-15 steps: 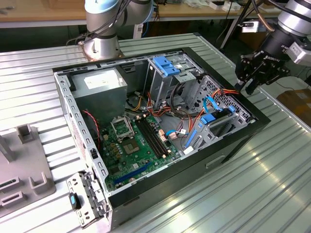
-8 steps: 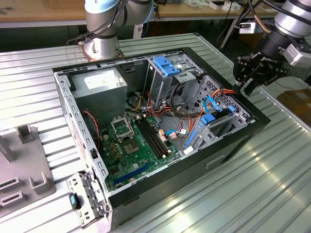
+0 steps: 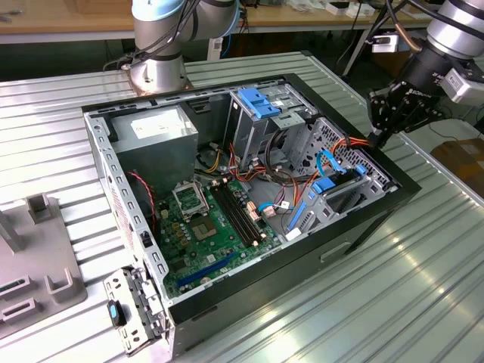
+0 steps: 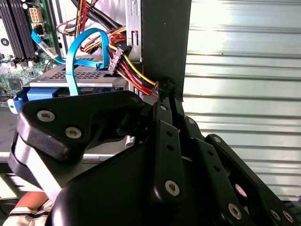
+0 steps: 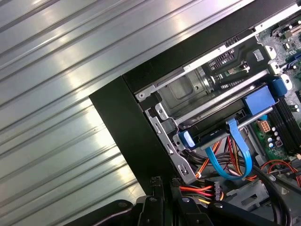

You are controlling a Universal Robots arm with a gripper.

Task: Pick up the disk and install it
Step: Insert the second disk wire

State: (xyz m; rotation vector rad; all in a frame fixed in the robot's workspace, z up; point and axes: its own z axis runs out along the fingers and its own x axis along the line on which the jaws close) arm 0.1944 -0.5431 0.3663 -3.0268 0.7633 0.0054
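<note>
The disk (image 3: pixel 340 195) lies in the drive cage at the front corner of the open computer case (image 3: pixel 302 261), on the exterior view's right. Its silver-grey top (image 4: pixel 89 81) has blue rails at the edges, and a light-blue data cable (image 4: pixel 70 61) loops over it. In the first wrist view the disk (image 5: pixel 211 135) shows edge-on between blue rail ends. My gripper (image 3: pixel 376 138) hangs at the case's rim just beyond the cage. Its fingers are shut (image 4: pixel 163 89) on the small black connector at the end of a red, yellow and orange power cable (image 5: pixel 197 190).
Inside the case are a green circuit board (image 3: pixel 204 227), a grey power supply box (image 3: pixel 155 132) and a blue-latched upper bay (image 3: pixel 257 102). Another arm's base (image 3: pixel 159 45) stands behind the case. A grey fixture (image 3: pixel 38 257) sits at the exterior view's left on the ribbed metal table (image 3: pixel 423 287).
</note>
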